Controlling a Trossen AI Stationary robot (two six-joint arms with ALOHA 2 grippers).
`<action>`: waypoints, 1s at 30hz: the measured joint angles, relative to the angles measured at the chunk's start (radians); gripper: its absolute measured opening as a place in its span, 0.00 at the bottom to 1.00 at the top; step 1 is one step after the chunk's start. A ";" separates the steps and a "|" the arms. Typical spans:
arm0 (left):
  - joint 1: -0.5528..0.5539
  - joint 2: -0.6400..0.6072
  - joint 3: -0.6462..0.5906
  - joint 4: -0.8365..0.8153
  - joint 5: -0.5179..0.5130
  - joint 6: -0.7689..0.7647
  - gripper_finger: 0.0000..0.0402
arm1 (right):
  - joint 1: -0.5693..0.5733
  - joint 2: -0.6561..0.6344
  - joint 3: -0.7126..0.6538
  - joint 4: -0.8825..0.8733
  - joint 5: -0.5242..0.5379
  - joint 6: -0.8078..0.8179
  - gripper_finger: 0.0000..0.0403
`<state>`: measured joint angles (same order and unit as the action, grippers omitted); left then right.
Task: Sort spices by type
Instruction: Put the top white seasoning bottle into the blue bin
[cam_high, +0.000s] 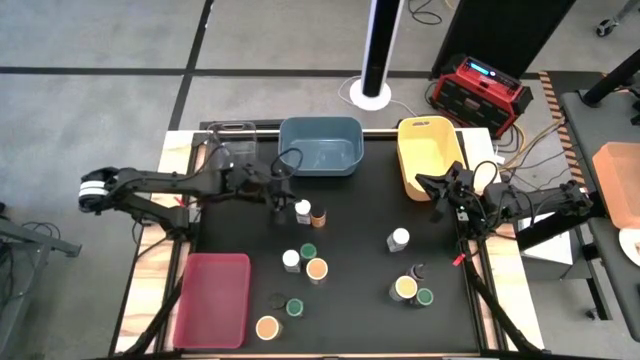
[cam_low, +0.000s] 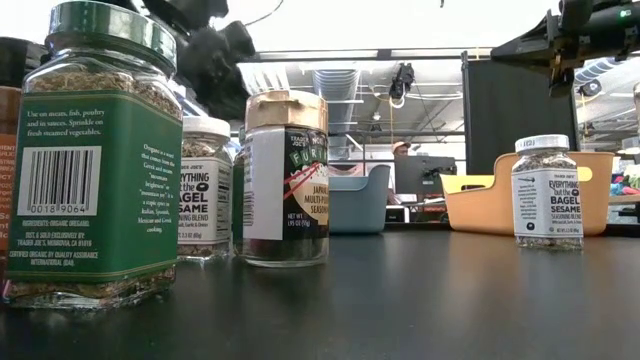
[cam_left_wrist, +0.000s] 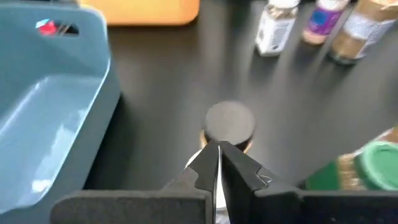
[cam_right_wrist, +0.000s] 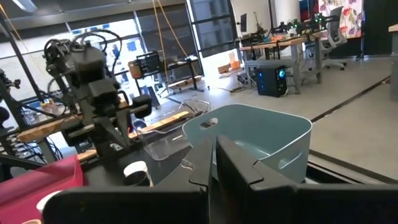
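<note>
Small spice jars (cam_high: 317, 269) standing upright and scattered on the black mat, white-lidded jar (cam_high: 303, 210) touching a brown-lidded one (cam_high: 319, 215) near the middle, lone white-lidded jar (cam_high: 400, 238) further right, green, tan and white lids seen toward the front

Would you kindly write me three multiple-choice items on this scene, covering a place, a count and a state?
1. Where is the red bin? A at the centre; B on the side of the left arm, alone; C under the right arm.
2. How many bins are out? A two; B three; C four.
3. The left pincer is: A wide open; B shut, empty; C gripping a jar.
B: it lies apart from the rest. C: clear bin, blue bin, yellow bin, red. B: its fingers meet above a dark-lidded jar.
</note>
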<state>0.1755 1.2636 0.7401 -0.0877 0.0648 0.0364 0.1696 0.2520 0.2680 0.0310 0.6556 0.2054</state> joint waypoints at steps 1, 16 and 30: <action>0.001 0.010 0.000 -0.003 0.000 -0.006 0.00 | 0.000 0.000 0.000 -0.002 0.000 0.000 0.03; 0.002 0.079 0.064 -0.084 0.031 -0.003 0.46 | 0.000 0.001 0.000 -0.021 0.000 0.004 0.03; 0.002 0.164 0.063 -0.064 0.031 0.008 0.79 | 0.000 0.007 -0.001 -0.027 0.000 0.005 0.03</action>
<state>0.1776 1.4277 0.8033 -0.1521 0.0963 0.0441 0.1695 0.2588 0.2672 0.0043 0.6556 0.2103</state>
